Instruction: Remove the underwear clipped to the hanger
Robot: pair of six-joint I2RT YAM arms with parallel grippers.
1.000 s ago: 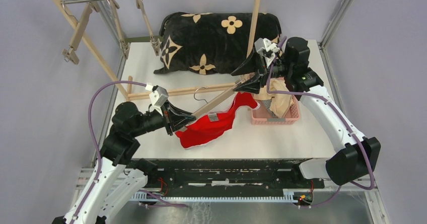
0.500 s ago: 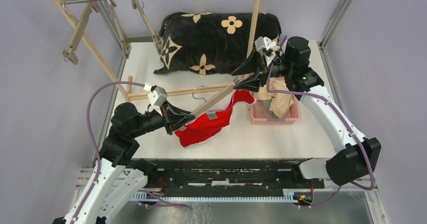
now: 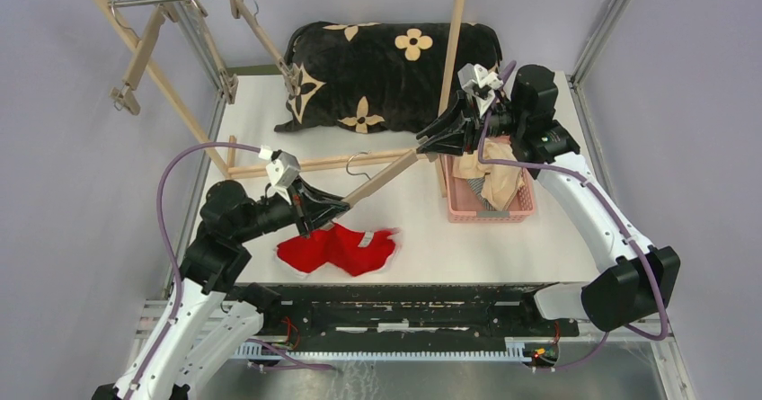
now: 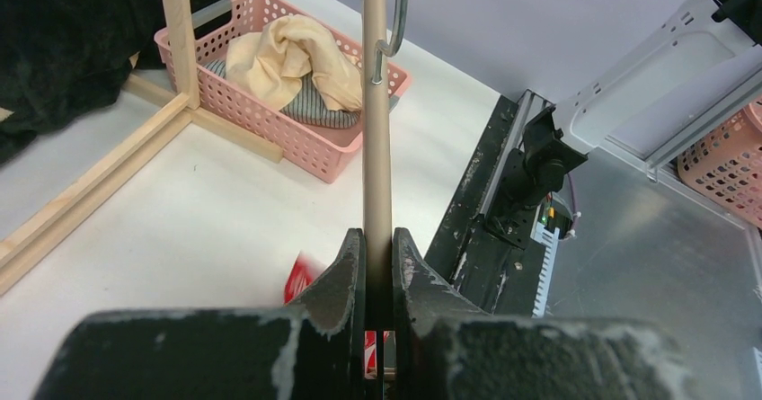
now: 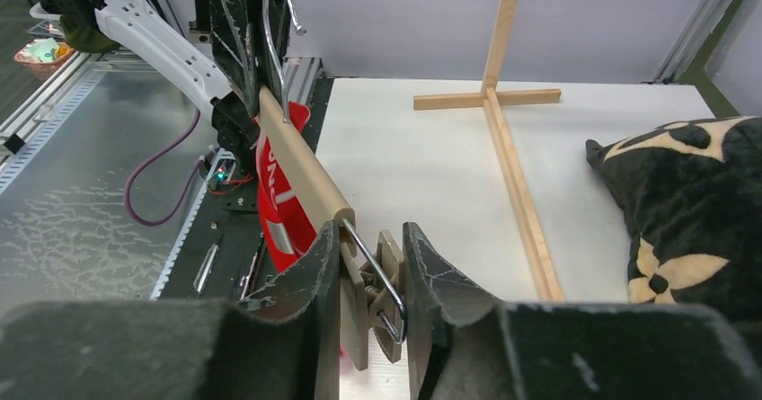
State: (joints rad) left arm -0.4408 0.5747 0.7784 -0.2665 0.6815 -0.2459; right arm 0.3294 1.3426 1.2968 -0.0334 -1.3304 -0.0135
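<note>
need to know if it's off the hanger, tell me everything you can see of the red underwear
The red underwear is bright red soft cloth with white trim and a small pale label. It hangs from the hanger's left end, above the white table near the front edge, beneath the left hand, which grips the wooden hanger. The hanger's clip at the left hand still holds it.

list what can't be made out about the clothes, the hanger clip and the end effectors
- Red underwear: in the left wrist view, nearly all of it is hidden behind the left end effector.
- Striped underwear: in the left wrist view, the beige underwear covers most of it in the pink basket.
- Right end effector: in the right wrist view, it is unclear whether it presses the hanger clip.
</note>
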